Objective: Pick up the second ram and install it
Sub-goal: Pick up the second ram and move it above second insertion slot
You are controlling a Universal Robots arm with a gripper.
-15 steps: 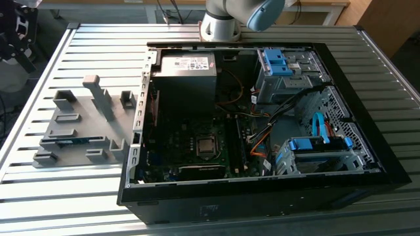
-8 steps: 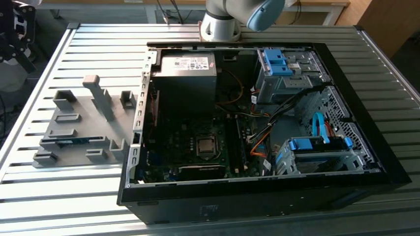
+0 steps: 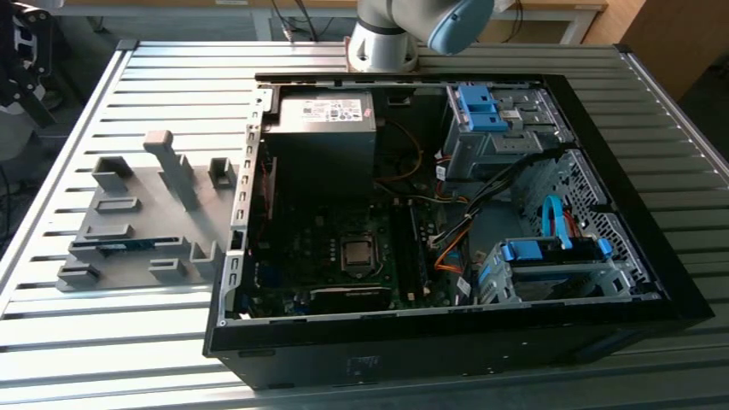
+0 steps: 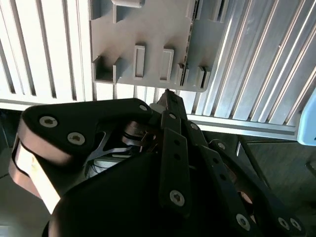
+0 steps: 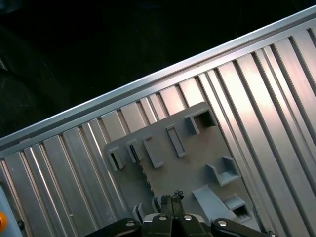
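**Item:** second ram (image 3: 114,248), a blue-green stick seated in the grey holder tray (image 3: 148,226) on the slatted counter (image 3: 114,342), beside the open PC case (image 3: 456,342).
**Hand** (image 5: 171,197): fingertips together, holding nothing, hovering over the tray.
**Step:** approach; pick-up not yet begun.
**Requires:** parting the fingers and aligning them across the stick.

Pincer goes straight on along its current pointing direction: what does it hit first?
Most likely the grey holder plate on the slatted table: in the first wrist view the pincer aims at its surface. Depth is unclear, so how soon is uncertain.
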